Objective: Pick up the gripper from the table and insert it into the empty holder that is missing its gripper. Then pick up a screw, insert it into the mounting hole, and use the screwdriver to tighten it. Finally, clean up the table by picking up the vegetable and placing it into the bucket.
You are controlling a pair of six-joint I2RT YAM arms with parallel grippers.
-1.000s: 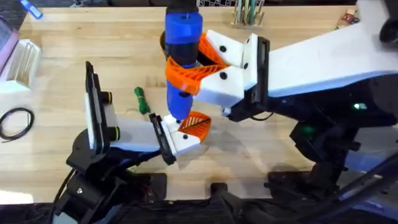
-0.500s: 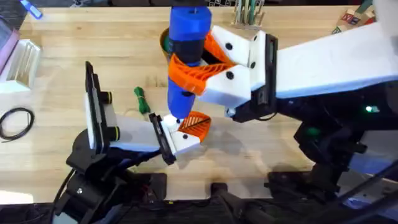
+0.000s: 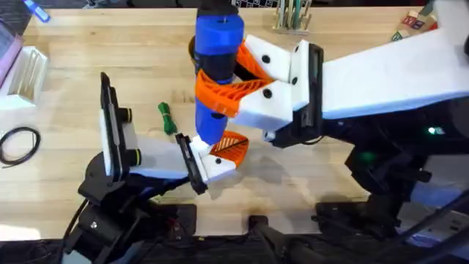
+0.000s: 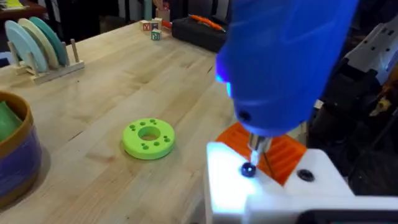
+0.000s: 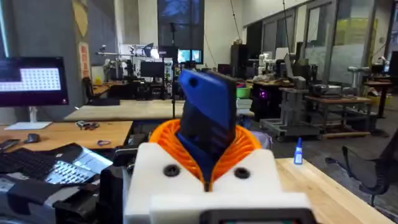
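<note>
**Screw tightening: driver tip on mount**

The right gripper (image 3: 242, 77) holds the blue screwdriver (image 3: 216, 66) upright between its orange ribbed fingers (image 5: 245, 140), long axis near vertical. The thin metal tip (image 4: 256, 149) points straight down at a dark screw head (image 4: 248, 169) in the white holder (image 4: 249, 190), directly below the right arm. The fitted orange gripper (image 3: 230, 147) lies just beside the tip. The left gripper's fingers are closed. The dark-green vegetable (image 3: 167, 117) lies on the worktop (image 3: 352, 33), well apart.

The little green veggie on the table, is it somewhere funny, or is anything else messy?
The vegetable lies loose on the table, not in the bucket. Nothing looks spilled or broken; the right gripper holds the screwdriver upright.
</note>
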